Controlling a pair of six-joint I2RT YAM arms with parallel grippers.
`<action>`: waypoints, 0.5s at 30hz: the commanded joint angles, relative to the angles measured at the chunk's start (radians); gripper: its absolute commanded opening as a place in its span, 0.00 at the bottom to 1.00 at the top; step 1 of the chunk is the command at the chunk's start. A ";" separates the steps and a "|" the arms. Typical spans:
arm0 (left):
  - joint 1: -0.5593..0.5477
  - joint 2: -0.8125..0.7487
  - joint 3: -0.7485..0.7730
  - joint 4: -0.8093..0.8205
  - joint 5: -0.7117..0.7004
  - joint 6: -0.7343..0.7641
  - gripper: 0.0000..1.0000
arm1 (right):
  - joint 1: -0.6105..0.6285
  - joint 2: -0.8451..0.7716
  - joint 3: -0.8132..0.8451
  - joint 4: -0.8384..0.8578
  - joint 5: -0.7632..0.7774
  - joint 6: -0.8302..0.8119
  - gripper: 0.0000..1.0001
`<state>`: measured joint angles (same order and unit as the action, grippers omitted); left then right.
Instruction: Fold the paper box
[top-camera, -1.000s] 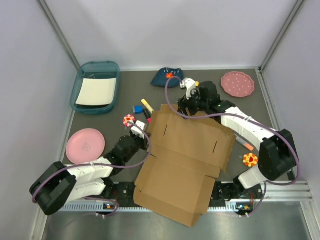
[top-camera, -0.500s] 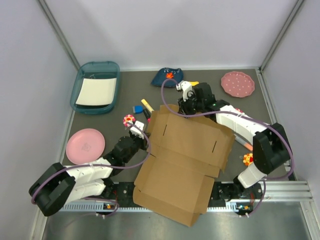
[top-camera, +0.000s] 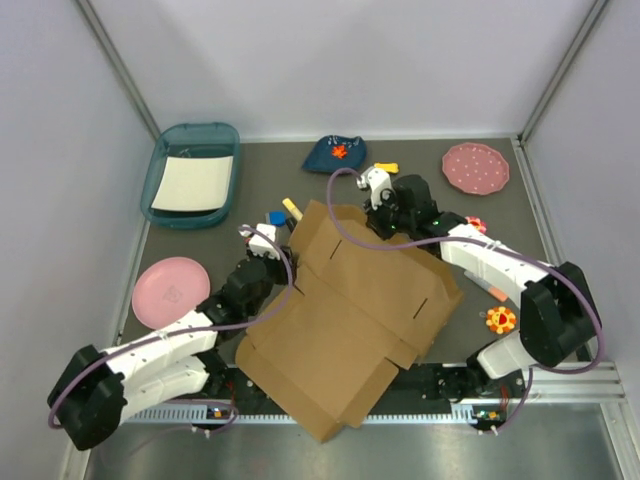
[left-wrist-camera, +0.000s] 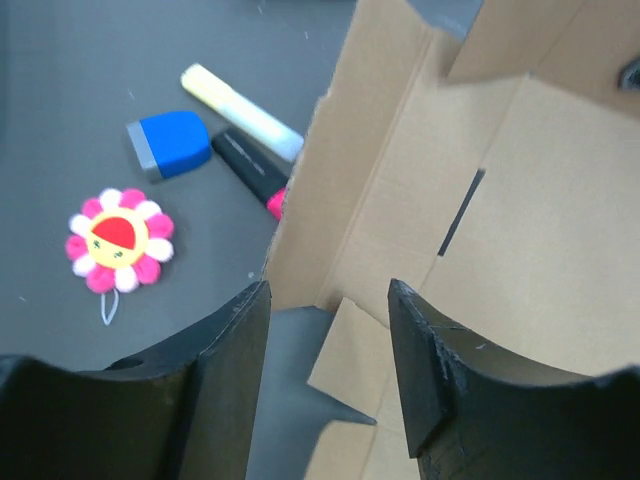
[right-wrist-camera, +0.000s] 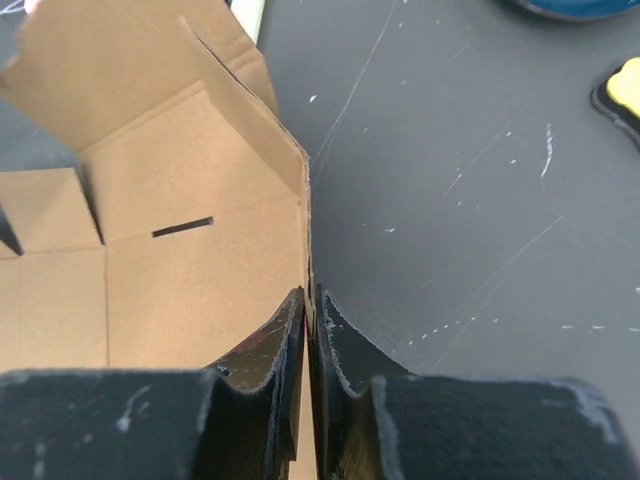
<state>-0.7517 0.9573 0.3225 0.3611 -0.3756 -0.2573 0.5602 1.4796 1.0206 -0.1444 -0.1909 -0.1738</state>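
A large brown paper box (top-camera: 345, 310) lies mostly flat in the middle of the table, flaps spread. At its far edge the right gripper (right-wrist-camera: 310, 300) pinches a raised wall between nearly closed fingers; at its left edge the left gripper (left-wrist-camera: 328, 290) stands open, holding nothing. This looks like an early wall-raising step: next the left likely must close on the box's left flap, avoiding the small flower toy (left-wrist-camera: 118, 238) beside it.

Your grey table (top-camera: 270, 175) bears the paper box (top-camera: 350, 310), a teal tray (top-camera: 200, 132), a pink plate (top-camera: 170, 290), a speckled plate (top-camera: 476, 168) and a flower toy (top-camera: 500, 320).
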 joint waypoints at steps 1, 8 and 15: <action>-0.002 -0.104 0.105 -0.183 -0.091 -0.071 0.57 | 0.003 -0.064 0.001 0.072 0.027 -0.032 0.08; -0.002 -0.200 0.047 0.046 0.036 0.010 0.58 | 0.043 -0.062 -0.005 0.060 0.011 -0.072 0.00; -0.001 -0.031 0.134 0.118 0.119 0.053 0.56 | 0.101 -0.061 -0.010 0.028 0.071 -0.134 0.00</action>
<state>-0.7513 0.8509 0.3950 0.4053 -0.3382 -0.2432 0.6186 1.4498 1.0206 -0.1204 -0.1555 -0.2516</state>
